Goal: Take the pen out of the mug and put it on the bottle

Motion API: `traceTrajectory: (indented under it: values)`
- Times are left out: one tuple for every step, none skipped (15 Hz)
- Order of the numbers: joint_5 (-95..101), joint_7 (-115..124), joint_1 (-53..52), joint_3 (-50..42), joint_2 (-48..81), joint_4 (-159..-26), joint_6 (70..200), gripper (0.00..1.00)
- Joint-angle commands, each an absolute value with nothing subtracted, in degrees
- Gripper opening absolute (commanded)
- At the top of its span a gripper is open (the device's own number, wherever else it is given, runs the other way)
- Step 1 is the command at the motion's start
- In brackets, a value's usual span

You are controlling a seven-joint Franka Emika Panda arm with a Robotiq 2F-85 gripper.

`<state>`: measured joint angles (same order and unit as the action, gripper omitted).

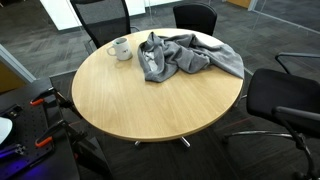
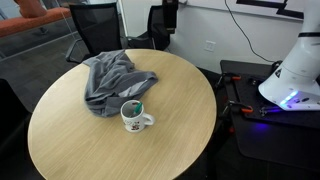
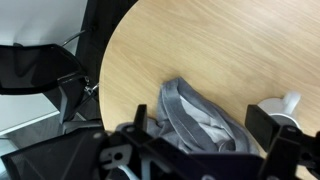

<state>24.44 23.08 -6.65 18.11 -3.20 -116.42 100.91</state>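
A white mug with a dark print stands on the round wooden table in both exterior views (image 1: 120, 48) (image 2: 133, 117). Its rim shows at the right edge of the wrist view (image 3: 281, 107). A green pen or marker stands inside the mug. No bottle is in view. My gripper (image 3: 200, 128) shows in the wrist view and at the top of exterior view 2. It hangs high above the table, open and empty, over a crumpled grey cloth (image 3: 195, 115). The mug lies beside its right finger.
The grey cloth lies next to the mug (image 1: 185, 55) (image 2: 115, 80). Bare tabletop (image 1: 150, 105) (image 2: 100, 145) spreads in front. Black office chairs ring the table (image 1: 100, 18) (image 1: 285, 95) (image 2: 95, 25) (image 3: 40, 70). The robot base (image 2: 295, 75) stands beside the table.
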Motion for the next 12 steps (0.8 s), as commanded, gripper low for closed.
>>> traceTrajectory:
  values:
    - [23.4, 18.4, -9.8, 16.8, 2.0, -111.3, 100.0, 1.0]
    - [22.9, 16.6, -10.3, 16.5, 3.0, -110.8, 100.5, 1.0]
    - [22.3, 15.0, -10.8, 16.4, 3.9, -110.2, 100.7, 1.0]
    - [21.3, 12.7, -11.1, 16.2, 4.8, -109.8, 101.1, 1.0]
    - [20.5, 10.6, -11.3, 16.0, 5.7, -109.5, 101.9, 1.0]
    - [19.7, 8.9, -11.5, 15.9, 6.6, -109.1, 102.2, 1.0]
    - [19.1, 7.4, -11.7, 15.7, 7.5, -108.8, 102.5, 1.0]
    - [18.7, 6.3, -11.8, 15.5, 8.3, -108.5, 102.7, 1.0]
    - [19.0, 6.2, -12.1, 15.3, 9.1, -108.4, 102.7, 1.0]
    - [19.7, 8.2, -12.5, 15.1, 7.1, -110.2, 102.3, 1.0]
    - [19.7, 7.9, -12.6, 15.0, 7.9, -109.9, 102.4, 1.0]
    - [19.7, 7.9, -12.6, 14.9, 8.5, -109.8, 102.5, 1.0]
